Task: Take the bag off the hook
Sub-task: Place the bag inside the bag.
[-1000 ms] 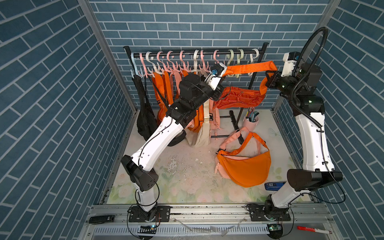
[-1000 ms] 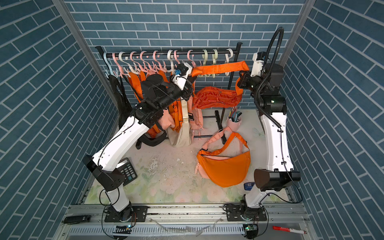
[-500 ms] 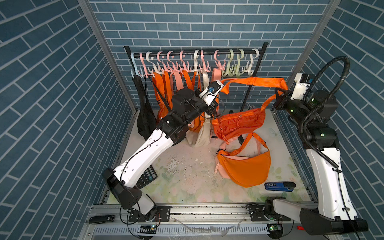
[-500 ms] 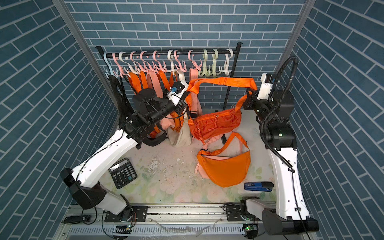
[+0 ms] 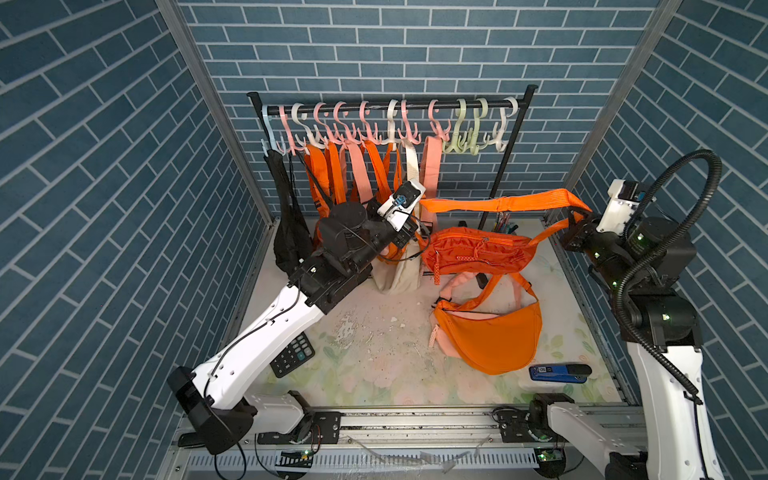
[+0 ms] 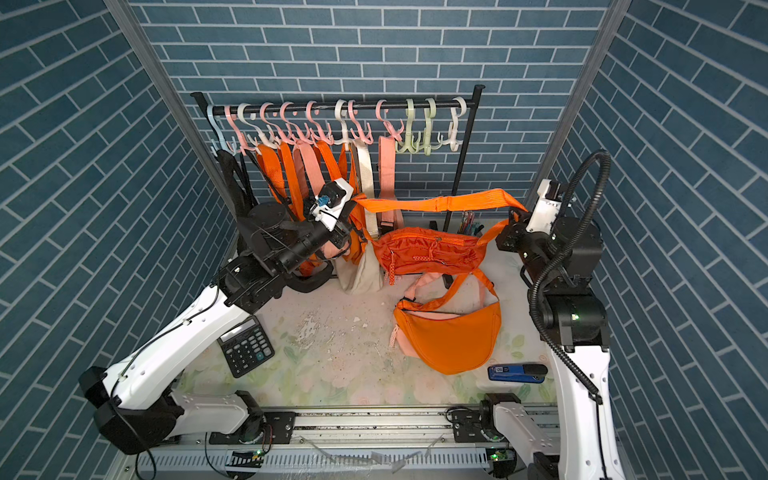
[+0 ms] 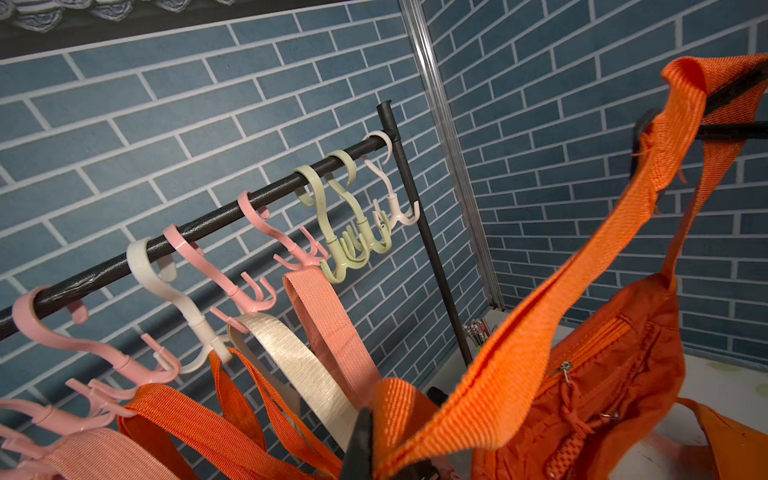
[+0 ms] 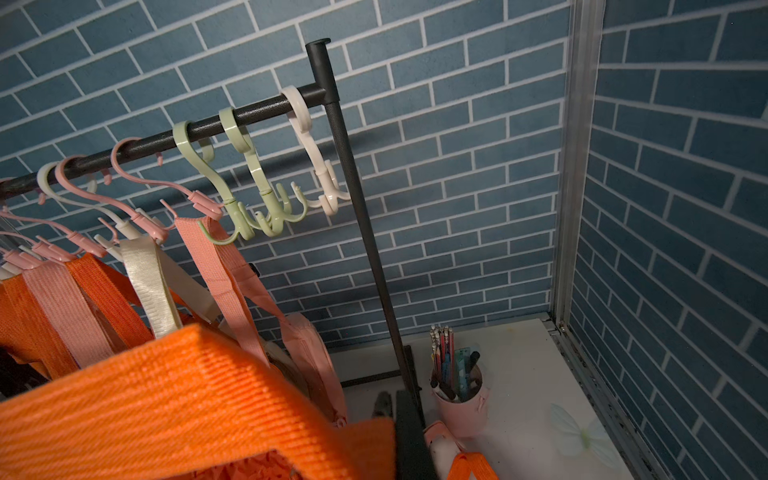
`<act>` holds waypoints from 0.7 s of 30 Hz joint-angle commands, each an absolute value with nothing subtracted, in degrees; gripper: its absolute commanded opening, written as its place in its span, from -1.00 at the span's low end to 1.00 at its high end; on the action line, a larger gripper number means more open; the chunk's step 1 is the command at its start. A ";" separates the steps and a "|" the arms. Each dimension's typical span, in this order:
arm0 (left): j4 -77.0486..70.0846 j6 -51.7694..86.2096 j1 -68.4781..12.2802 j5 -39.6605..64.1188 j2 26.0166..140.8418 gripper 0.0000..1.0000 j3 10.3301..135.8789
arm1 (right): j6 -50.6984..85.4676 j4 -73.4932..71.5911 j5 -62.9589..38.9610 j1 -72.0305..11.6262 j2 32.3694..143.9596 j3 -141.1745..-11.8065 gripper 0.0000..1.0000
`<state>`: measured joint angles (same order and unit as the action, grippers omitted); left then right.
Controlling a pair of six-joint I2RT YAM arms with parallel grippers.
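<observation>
Pinches the strap (image 5: 498, 203) ends in left gripper (image 5: 414, 232) and right gripper (image 5: 568, 224). Hangs bag (image 5: 478, 253) crosswise between them, seemingly clear of the hooks (image 5: 473, 139).

Blue brick-pattern walls (image 5: 374, 50), pale floral floor (image 5: 374, 374)

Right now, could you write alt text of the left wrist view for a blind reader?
An orange strap, pinched in the left gripper, stretches across the view, its orange waist bag hanging from it. Behind, a black rail carries pastel hooks; some hold straps, the green hooks are empty.
</observation>
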<state>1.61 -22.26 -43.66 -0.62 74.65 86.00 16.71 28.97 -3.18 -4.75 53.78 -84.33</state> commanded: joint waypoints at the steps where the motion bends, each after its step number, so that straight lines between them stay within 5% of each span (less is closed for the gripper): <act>1: -0.72 -21.90 -45.74 -3.00 71.75 -1.00 84.77 | 19.33 31.50 -1.69 -4.56 50.26 -83.77 -1.00; 21: 6.78 -18.94 -61.32 -5.79 65.72 -1.00 77.48 | 20.75 45.63 -2.17 -4.50 36.73 -80.07 -1.00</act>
